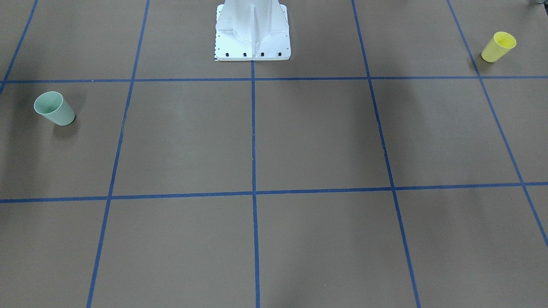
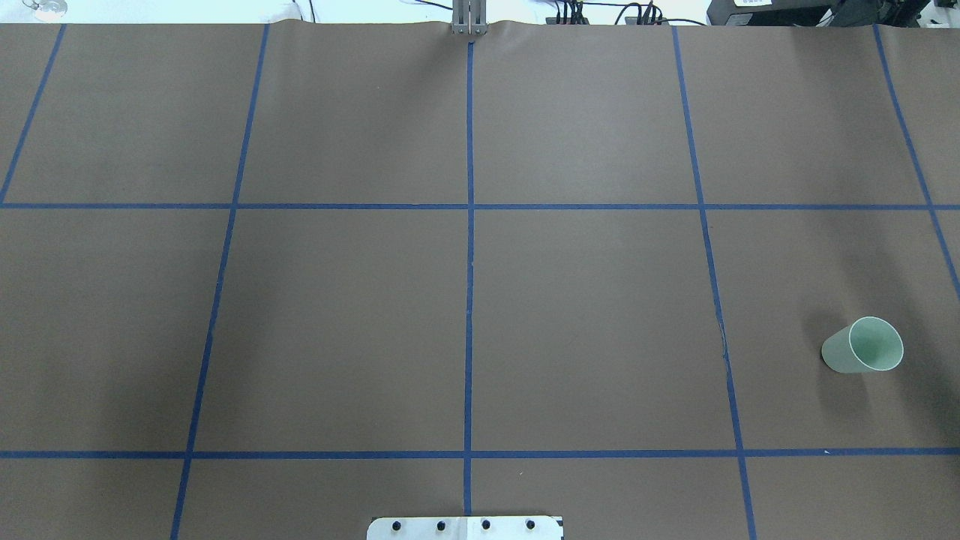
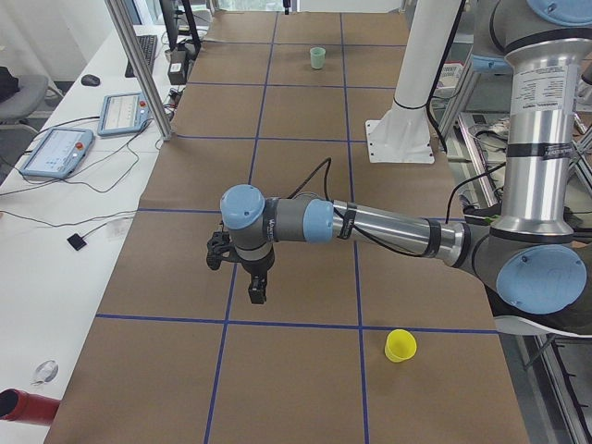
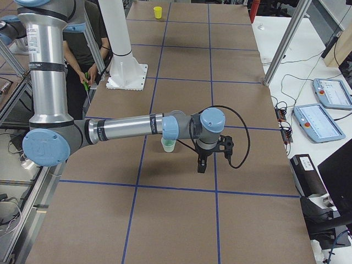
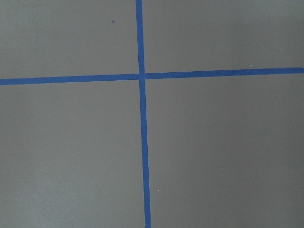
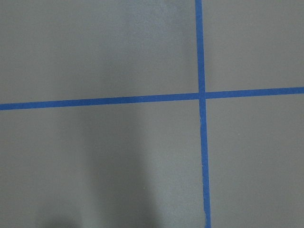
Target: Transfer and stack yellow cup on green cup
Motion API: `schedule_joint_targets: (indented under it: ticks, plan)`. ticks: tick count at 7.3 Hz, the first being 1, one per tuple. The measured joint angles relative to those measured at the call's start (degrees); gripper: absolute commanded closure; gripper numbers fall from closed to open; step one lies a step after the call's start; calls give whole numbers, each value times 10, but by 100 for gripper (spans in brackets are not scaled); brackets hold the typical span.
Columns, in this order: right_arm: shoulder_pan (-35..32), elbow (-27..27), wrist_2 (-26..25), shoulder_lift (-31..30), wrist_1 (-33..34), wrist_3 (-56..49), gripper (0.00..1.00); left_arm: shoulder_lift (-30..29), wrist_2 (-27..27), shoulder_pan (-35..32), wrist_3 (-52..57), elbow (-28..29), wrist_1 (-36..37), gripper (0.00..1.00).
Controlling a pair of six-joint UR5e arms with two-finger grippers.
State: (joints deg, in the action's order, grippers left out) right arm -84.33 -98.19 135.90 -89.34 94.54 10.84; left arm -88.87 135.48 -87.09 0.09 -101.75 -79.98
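From here, the taped brown table (image 2: 585,315) has a cup at each end. My left arm (image 3: 388,227) is nearer the yellow cup (image 3: 400,345). That cup stands upright, rim up, far left, back toward the robot's side from the left gripper (image 3: 256,292). The green cup (image 2: 862,346) stands upright far right, near the right gripper (image 4: 201,164). Both pairs of jaws stand fully open.

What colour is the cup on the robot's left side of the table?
Plain bright yellow. The yellow cup shows best in the exterior front-facing view, at the upper right.
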Motion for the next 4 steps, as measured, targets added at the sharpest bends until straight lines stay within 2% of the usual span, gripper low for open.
schedule_joint_targets:
  ticks: [4]
  plan:
    - [0, 3, 23, 0, 0, 2, 0, 4, 1, 3, 2, 6, -2, 0]
